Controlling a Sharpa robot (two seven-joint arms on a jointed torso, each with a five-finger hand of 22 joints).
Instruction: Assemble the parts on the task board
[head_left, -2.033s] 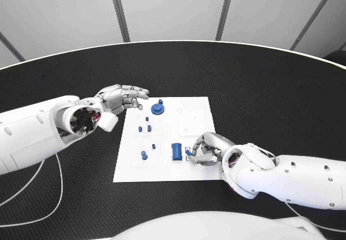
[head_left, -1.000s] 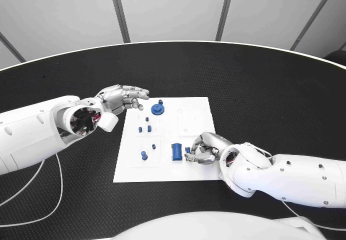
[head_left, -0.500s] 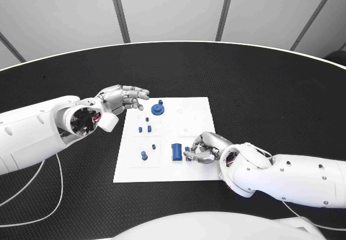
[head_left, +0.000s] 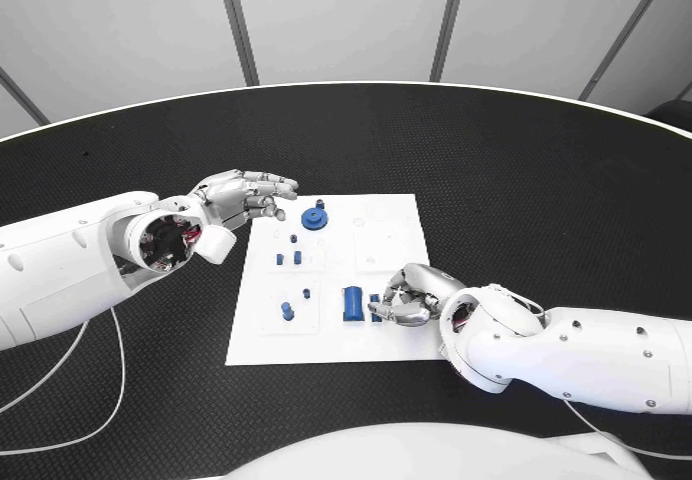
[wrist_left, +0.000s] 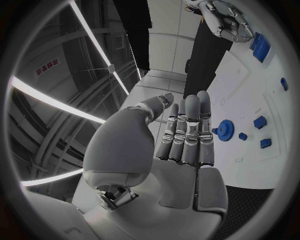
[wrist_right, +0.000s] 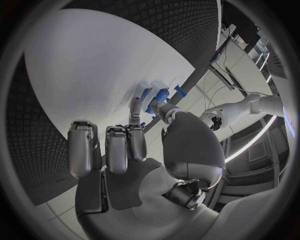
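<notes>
Right hand (head_left: 407, 298) hovers over the task board (head_left: 392, 225) near its right edge, fingers curled together around a small blue part (head_left: 376, 299) that shows at the fingertips; the right wrist view shows the thumb and one fingertip (wrist_right: 135, 107) meeting at blue pieces (wrist_right: 155, 96) on the white plate, though whether the part is truly pinched or merely touched cannot be told; a tall blue block (head_left: 353, 302) stands just beside that hand, toward the board's middle; left hand (head_left: 242, 196) hovers at the board's far left corner, over the black surface (head_left: 519, 170) and apart from every part, holding nothing; the left wrist view shows its fingers (wrist_left: 187, 131) lying side by side and bent partway in, thumb held off to one side, so the hand reads as loosely spread rather than clenched; a round blue gear-like part (head_left: 315, 217) sits near the board's far edge, close to the left hand yet not touched by it; two small blue pegs (head_left: 289, 257) stand together midway down the left half; two more small blue pieces (head_left: 291, 307) lie toward the near left corner; the board itself lies in the middle of the surface, its long sides running away from the robot.
</notes>
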